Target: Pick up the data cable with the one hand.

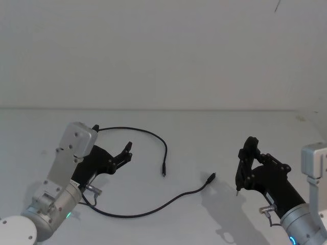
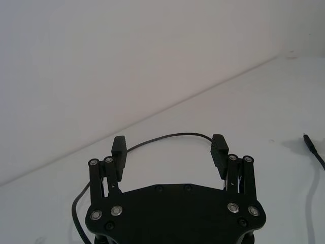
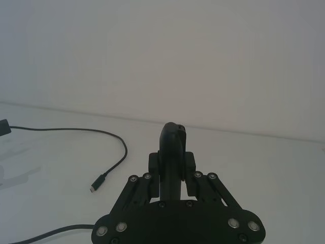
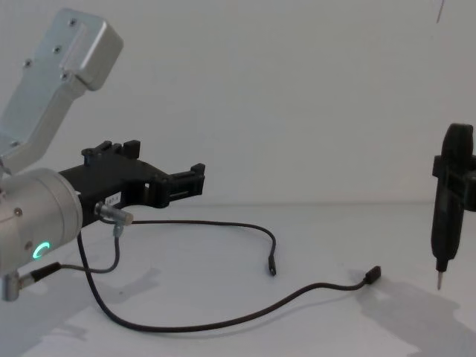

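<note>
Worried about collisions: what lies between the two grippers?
Head view: the data cable and its two plug ends on the table, between the left gripper and the right gripper.

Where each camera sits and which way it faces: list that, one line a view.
Head: high, facing down at the table; left gripper, right gripper, data cable between.
Chest: low, facing across; left gripper left, right gripper's pen-like tool right.
Left wrist: behind open fingers, facing the data cable.
Right wrist: behind fingers shut on that tool.
Shared: every view shows the data cable.
</note>
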You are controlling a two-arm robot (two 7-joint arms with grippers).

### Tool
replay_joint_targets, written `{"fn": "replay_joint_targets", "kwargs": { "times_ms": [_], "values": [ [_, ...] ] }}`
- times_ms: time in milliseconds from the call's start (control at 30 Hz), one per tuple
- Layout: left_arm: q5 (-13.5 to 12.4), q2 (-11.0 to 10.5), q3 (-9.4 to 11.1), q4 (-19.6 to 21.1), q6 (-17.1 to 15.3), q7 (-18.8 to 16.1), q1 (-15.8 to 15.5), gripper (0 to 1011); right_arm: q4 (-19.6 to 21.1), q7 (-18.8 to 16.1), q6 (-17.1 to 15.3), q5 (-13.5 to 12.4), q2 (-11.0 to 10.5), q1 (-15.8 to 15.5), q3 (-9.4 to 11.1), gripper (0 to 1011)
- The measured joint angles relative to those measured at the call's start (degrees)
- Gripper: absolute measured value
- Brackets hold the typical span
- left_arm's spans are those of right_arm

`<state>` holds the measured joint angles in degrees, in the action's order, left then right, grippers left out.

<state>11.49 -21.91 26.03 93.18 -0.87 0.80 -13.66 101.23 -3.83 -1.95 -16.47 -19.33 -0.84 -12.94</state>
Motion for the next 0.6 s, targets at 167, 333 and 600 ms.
{"fn": "replay_joint_targets", "kwargs": {
  "times_ms": [167, 333, 600],
  "values": [
    [0.4, -0.5, 0.1, 0.1, -0.4, 1.7, -0.5, 1001, 0.0, 0.0, 0.0, 0.0, 0.0, 0.0, 0.0, 279],
    [1.6, -1.5, 0.1, 0.4, -1.3, 4.9, -1.2, 1001, 0.0, 0.0, 0.0, 0.0, 0.0, 0.0, 0.0, 279],
    [4.4, -3.8, 0.1, 1.1, -3.5, 11.5, -2.7, 1001, 0.0, 0.0, 0.0, 0.0, 0.0, 0.0, 0.0, 279]
  ]
}}
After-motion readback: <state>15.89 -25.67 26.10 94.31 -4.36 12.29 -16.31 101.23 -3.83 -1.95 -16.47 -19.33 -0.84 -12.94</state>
